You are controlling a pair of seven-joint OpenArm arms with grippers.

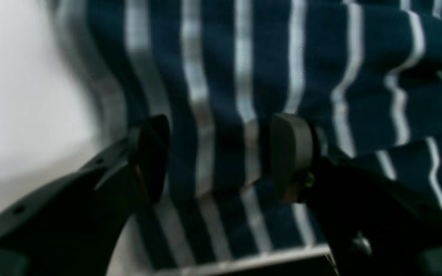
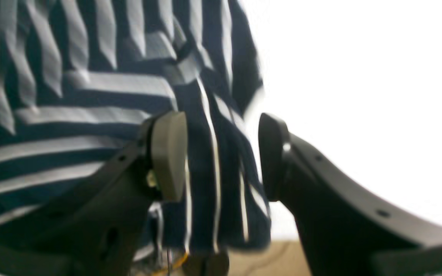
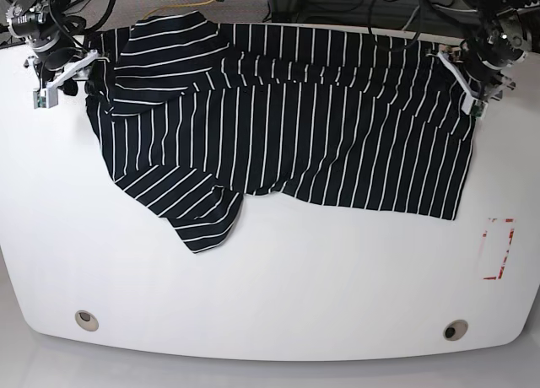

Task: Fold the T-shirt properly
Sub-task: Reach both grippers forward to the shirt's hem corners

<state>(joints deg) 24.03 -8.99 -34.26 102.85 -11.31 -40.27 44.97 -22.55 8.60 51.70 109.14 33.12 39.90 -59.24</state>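
The T-shirt [image 3: 295,118], dark with thin white stripes, lies spread across the far half of the white table [image 3: 270,295]. One sleeve [image 3: 198,219] points toward the front. My right gripper [image 3: 57,78] is at the shirt's far left edge. Up close its jaws [image 2: 223,153] stand apart, with nothing between them. My left gripper [image 3: 472,88] is at the shirt's far right edge. Its fingers [image 1: 223,155] are spread wide over the striped T-shirt [image 1: 267,57], touching it at most lightly.
A red rectangular mark [image 3: 498,249] is on the table at the right. Two round holes [image 3: 84,319] [image 3: 456,330] sit near the front edge. Cables and equipment [image 3: 337,0] crowd the area behind the table's far edge.
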